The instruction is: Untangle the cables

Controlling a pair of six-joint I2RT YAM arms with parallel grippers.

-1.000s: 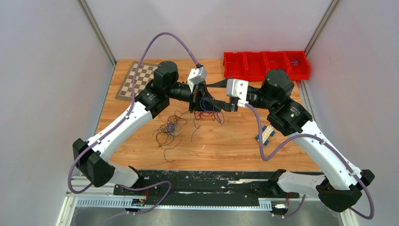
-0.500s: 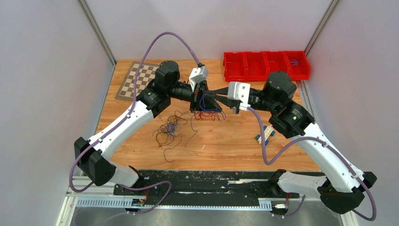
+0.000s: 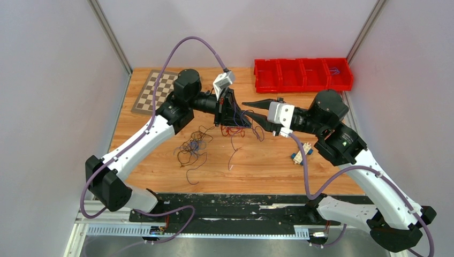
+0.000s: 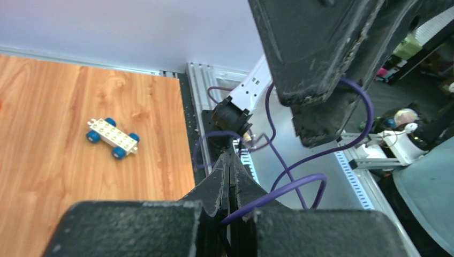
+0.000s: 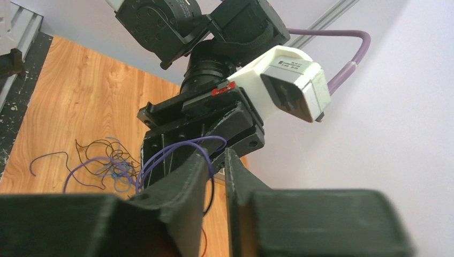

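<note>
Pinching a purple cable (image 3: 234, 127), the left gripper (image 4: 229, 160) has its fingers pressed tight together above the table (image 3: 267, 163). The right gripper (image 5: 218, 155) is just beside it, fingers a little apart, with one purple wire (image 5: 176, 147) looped over a finger. A dark heap (image 3: 191, 147) of cables lies on the wood. The red bin (image 3: 300, 89) has four boxes, and the far right one holds a small blue-purple bundle (image 3: 334, 70).

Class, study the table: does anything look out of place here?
A small white toy car with blue wheels lies on the right of the table, apart from the cables; it has nothing to do with wires.
</note>
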